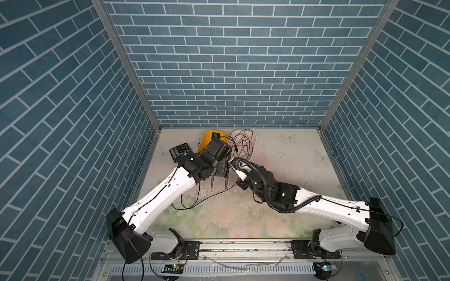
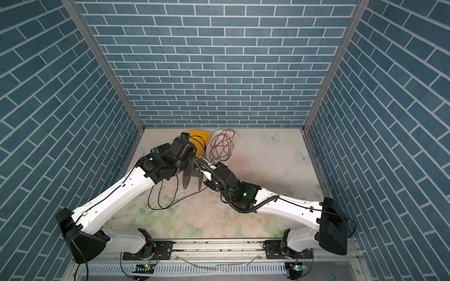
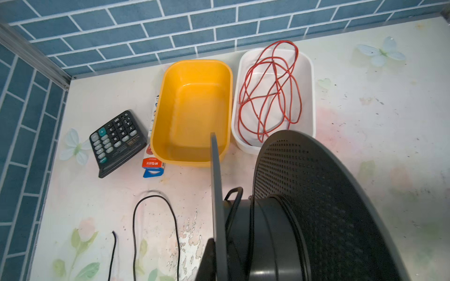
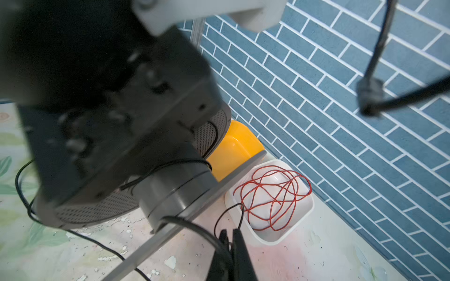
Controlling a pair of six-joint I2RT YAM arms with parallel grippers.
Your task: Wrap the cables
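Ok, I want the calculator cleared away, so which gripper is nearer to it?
Left. The left gripper, clamped on the grey spool, hangs beside the calculator; the right gripper is on the spool's far side, near the white tray.

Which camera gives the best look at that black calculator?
The left wrist view: the calculator lies whole and unobstructed, keys visible. Both top views show it small, partly behind the left arm. The right wrist view misses it.

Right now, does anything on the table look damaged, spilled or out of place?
Yes. The table covering is flaked and chipped near the grey spool, with white showing through. The red wire lies tangled in the white tray, with one loop reaching over its far rim. Nothing looks spilled.
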